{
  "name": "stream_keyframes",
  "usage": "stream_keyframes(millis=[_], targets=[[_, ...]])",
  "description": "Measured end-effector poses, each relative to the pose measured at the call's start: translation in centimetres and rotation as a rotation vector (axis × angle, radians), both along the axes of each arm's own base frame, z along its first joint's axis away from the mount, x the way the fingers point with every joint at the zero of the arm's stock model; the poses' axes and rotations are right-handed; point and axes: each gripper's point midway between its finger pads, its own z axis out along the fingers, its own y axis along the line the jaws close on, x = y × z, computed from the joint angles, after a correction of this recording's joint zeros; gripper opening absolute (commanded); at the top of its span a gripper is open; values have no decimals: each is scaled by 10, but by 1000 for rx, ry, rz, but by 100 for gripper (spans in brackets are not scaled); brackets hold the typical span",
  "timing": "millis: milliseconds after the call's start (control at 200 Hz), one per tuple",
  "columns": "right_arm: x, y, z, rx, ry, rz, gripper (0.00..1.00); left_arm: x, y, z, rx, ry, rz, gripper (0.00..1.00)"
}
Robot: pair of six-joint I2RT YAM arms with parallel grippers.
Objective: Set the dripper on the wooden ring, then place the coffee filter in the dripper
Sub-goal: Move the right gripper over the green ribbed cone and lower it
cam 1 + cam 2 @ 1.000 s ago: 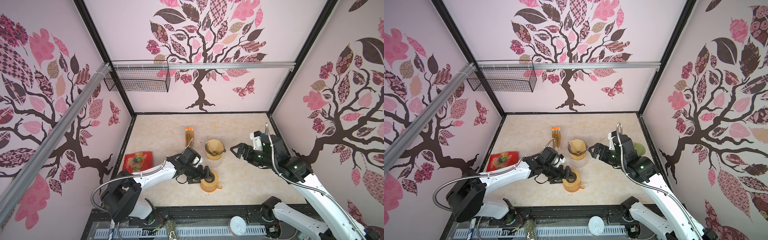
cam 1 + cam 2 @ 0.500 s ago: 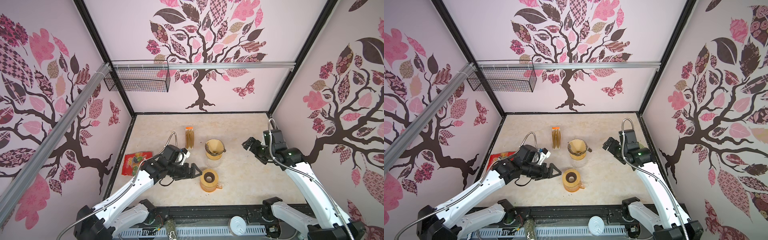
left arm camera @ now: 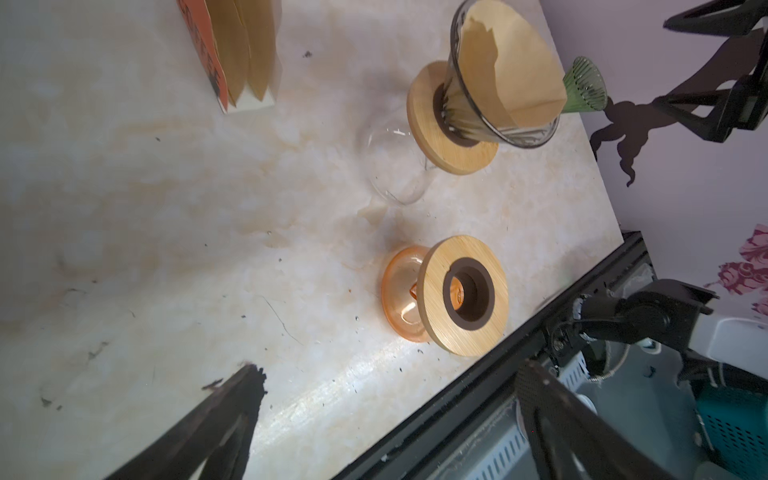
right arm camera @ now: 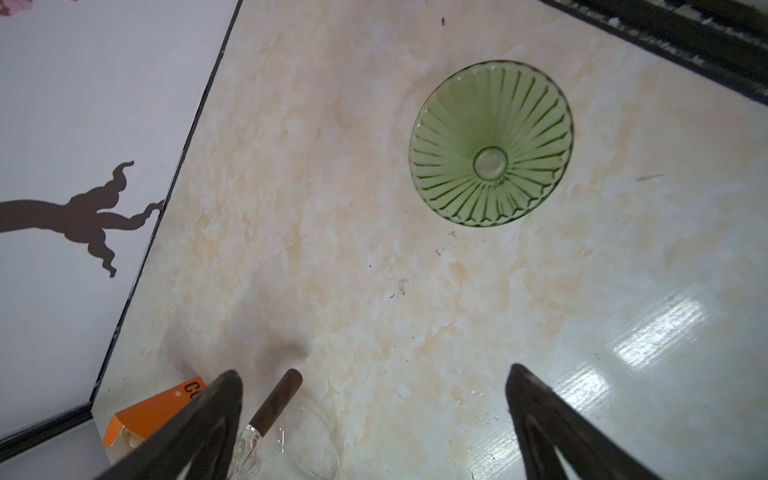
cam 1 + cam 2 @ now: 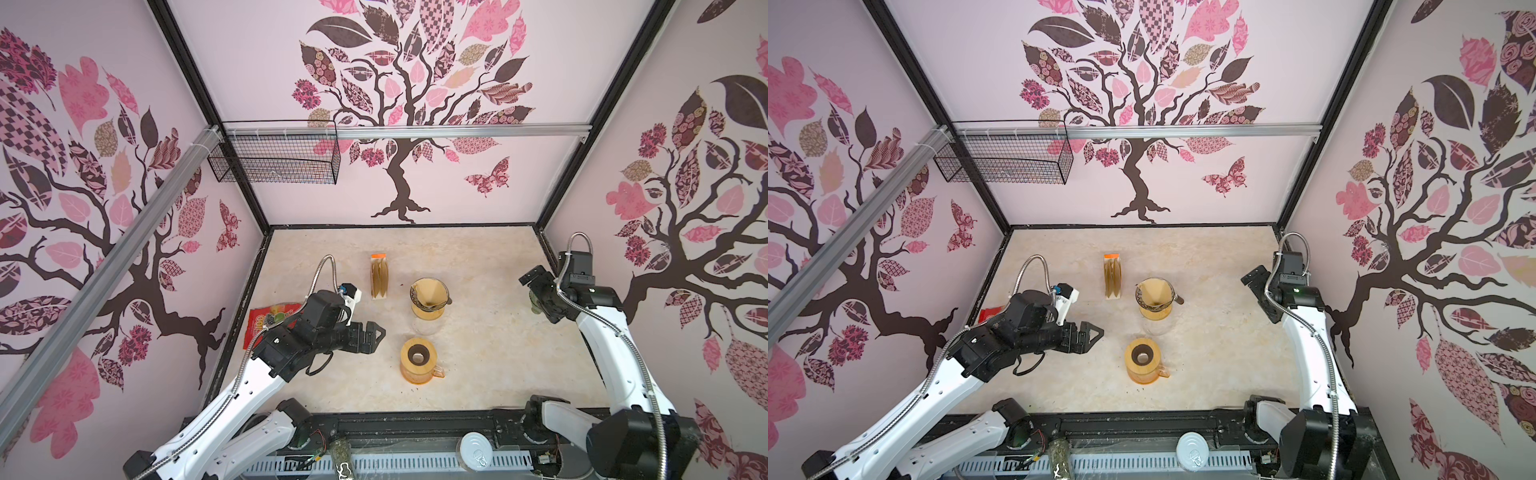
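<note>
The coffee filter (image 3: 511, 70) is a brown paper cone, opened out and sitting point-down inside the dripper (image 3: 523, 135). It lines most of the inner wall, with an uneven upper edge and one side poking just past the rim. The dripper is a clear ribbed glass cone with a dark brown handle (image 4: 278, 399). It stands upright, mouth up, seated in a round wooden ring (image 3: 436, 141) on a clear glass jug (image 3: 395, 166), near the middle of the table (image 5: 478, 257)
</note>
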Motion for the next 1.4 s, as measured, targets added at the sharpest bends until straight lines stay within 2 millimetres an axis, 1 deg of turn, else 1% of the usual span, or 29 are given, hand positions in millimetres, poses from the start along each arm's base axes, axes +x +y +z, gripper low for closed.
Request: stream_keyframes(millis=[110, 265, 375, 490, 565, 660, 740, 815, 865, 930, 1060, 1165, 1245, 1325, 1400], targets=[[-4, -23, -3, -24, 25, -69, 100, 8, 10, -1, 6, -105, 35, 98], [3, -38, 1, -64, 37, -96, 100, 13, 21, 1, -10, -206, 89, 98], [-1, -58, -5, -72, 58, -155, 100, 19, 29, -3, 16, -209, 143, 98], [-7, -80, -17, -64, 92, -229, 96, 23, 33, -16, 60, -165, 177, 98], [-10, -89, -28, -40, 108, -263, 93, 23, 36, -26, 90, -132, 191, 98], [-16, -93, -41, -22, 125, -289, 89, 21, 36, -27, 88, -121, 191, 98], [-18, -93, -51, -4, 131, -299, 81, 18, 35, -23, 67, -125, 180, 98], [-15, -93, -59, 22, 130, -295, 78, 17, 34, -19, 50, -135, 174, 98], [-12, -94, -65, 35, 130, -291, 74, 16, 34, -16, 41, -144, 174, 98], [-9, -93, -75, 55, 134, -286, 66, 16, 34, -13, 30, -155, 175, 98], [-9, -87, -94, 93, 159, -274, 58, 16, 35, -9, 20, -166, 178, 98], [-4, -87, -96, 107, 145, -275, 49, 16, 37, -8, 17, -170, 185, 98], [1, -88, -95, 110, 128, -275, 47, 17, 37, -7, 14, -176, 189, 98], [4, -88, -96, 114, 118, -271, 40, 17, 38, -5, 11, -180, 190, 98], [7, -88, -100, 128, 119, -269, 38, 17, 38, -5, 12, -182, 192, 98]])
